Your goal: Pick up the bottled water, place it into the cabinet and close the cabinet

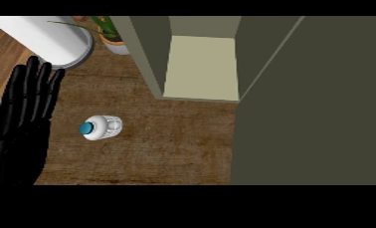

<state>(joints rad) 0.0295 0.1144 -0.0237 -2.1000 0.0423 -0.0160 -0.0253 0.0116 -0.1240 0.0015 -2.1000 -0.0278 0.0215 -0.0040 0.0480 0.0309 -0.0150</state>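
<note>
I've got the head view only. Taking the cabinet (202, 67) as my ref point: it's open, pale floor inside visible, w/ its door (308, 102) swung out toward me on the cabinet's right side, covering most of that part of the view.

The bottle (101, 127) stands upright on the counter (169, 142), well left of the cabinet and nearer to me than its opening. I'm looking down on it, so I see mostly the blue cap and the white shoulder round it (and some of the body below). Nothing touches it.

My left hand (28, 107) shows further left of the cabinet again, at the view's left edge, just beside the bottle but apart from it. Fingers straight and slightly spread, pointing away from me, holding nothing; it's resting there.

Right hand: doesn't show anywhere, so I can't tell its fingers.

Left of the cabinet and further from me than the bottle there's a white cylinder (47, 40) standing on its rounded grey end; the left hand's fingertips come close under it. Between that cylinder and the cabinet's left wall sits a plant (106, 28) in a pale pot, right up by the wall, approx touching it, though I can't say for sure
</note>
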